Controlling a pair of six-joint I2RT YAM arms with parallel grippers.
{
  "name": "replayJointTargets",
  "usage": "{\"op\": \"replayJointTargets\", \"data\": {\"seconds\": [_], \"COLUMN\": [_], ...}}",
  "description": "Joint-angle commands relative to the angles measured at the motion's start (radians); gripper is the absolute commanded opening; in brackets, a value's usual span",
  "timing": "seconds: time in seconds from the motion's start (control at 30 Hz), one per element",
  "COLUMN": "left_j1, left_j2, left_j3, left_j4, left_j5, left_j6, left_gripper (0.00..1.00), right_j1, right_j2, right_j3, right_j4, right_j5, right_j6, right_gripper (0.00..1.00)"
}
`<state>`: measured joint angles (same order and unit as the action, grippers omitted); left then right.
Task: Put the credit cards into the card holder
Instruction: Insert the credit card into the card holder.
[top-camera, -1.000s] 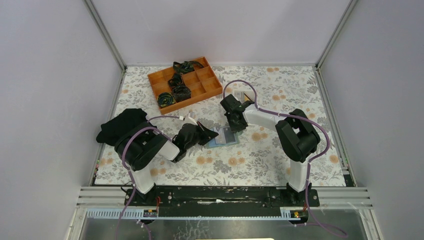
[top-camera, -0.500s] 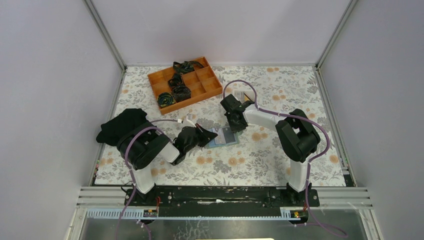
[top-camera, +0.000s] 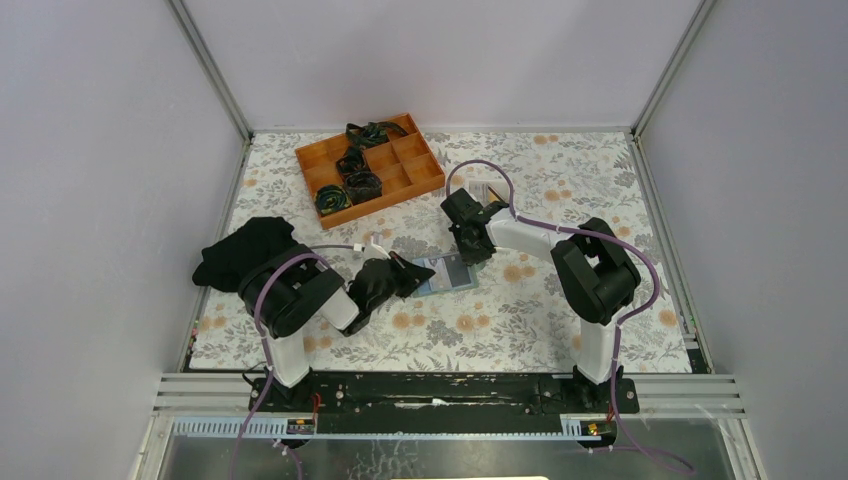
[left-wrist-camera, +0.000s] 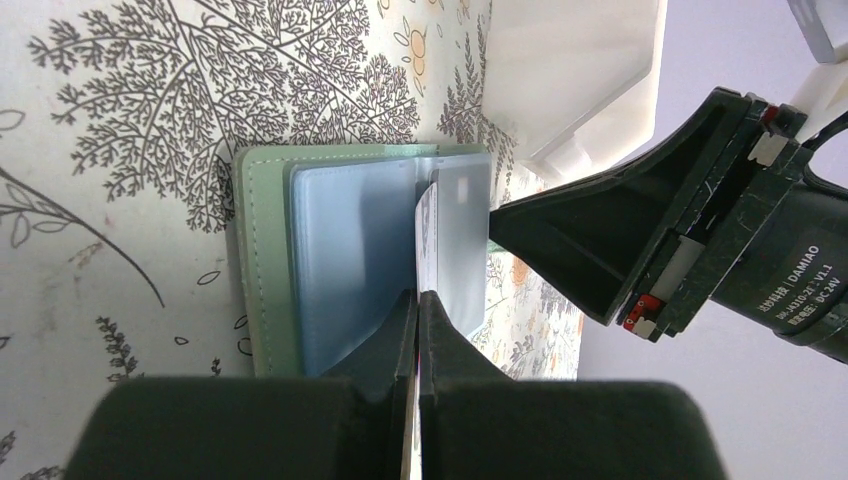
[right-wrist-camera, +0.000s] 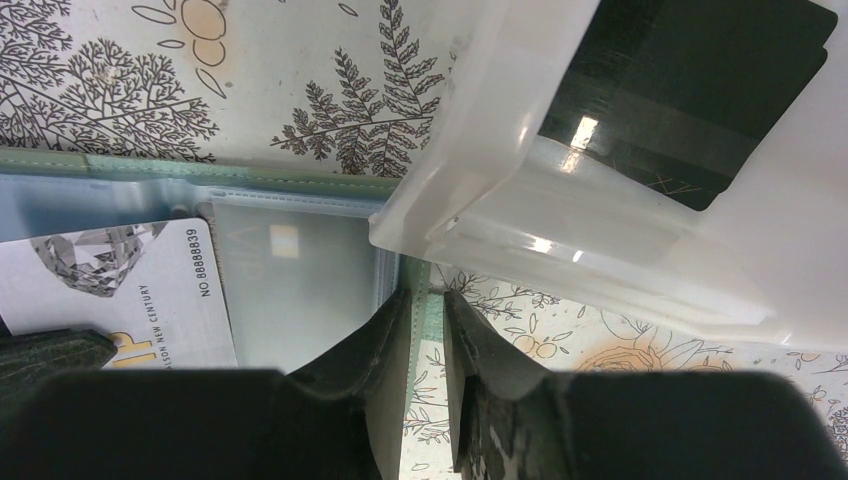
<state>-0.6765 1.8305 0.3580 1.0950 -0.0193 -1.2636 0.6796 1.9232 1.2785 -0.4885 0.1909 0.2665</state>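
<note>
Card holder (left-wrist-camera: 262, 270), soft | left jaws clamp thin card (right-wrist-camera: 120, 290) | right jaws clamp its edge

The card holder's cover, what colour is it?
Pale sage green. The card holder shows best in the left wrist view.

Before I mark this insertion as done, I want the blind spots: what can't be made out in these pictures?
- Left wrist: the card is edge-on in the left tool; face unreadable, entry into a sleeve unclear.
- Top: left tool covers part of the card holder.
- Right wrist: black card cut by the top edge, partly behind the tray wall.
</note>
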Motion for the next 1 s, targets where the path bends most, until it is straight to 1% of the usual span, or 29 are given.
{"op": "replayJointTargets", "data": {"seconds": [0.0,0.07,0.23,0.6,0.77,0.97], "left_j1": [-0.011,-0.012,-0.013,-0.012,-0.012,-0.012], "left_j2": [0.005,0.0,0.026,0.033,0.04,0.036], "left_j3": [-0.034,-0.04,-0.019,0.031,0.049,0.032], "left_j4": [-0.006,-0.016,-0.006,-0.037,-0.048,-0.049], "left_j5": [-0.059,-0.076,-0.056,-0.063,-0.044,-0.016], "left_j6": [-0.001,-0.003,-0.002,0.015,0.033,0.052], "left_gripper": [0.0,0.0,0.0,0.0,0.0,0.0], "right_j1": [0.001,0.001,0.003,0.003,0.002,0.003], "right_j2": [0.034,0.034,0.037,0.037,0.042,0.046], "right_j3": [-0.012,-0.011,-0.009,-0.007,-0.002,0.001], "right_j4": [-0.019,-0.018,-0.022,-0.026,-0.027,-0.027], "right_j5": [-0.044,-0.044,-0.044,-0.044,-0.044,-0.047], "right_j6": [-0.002,-0.001,-0.004,-0.006,-0.007,-0.008], "right_gripper": [0.26,0.26,0.26,0.25,0.25,0.26]}}
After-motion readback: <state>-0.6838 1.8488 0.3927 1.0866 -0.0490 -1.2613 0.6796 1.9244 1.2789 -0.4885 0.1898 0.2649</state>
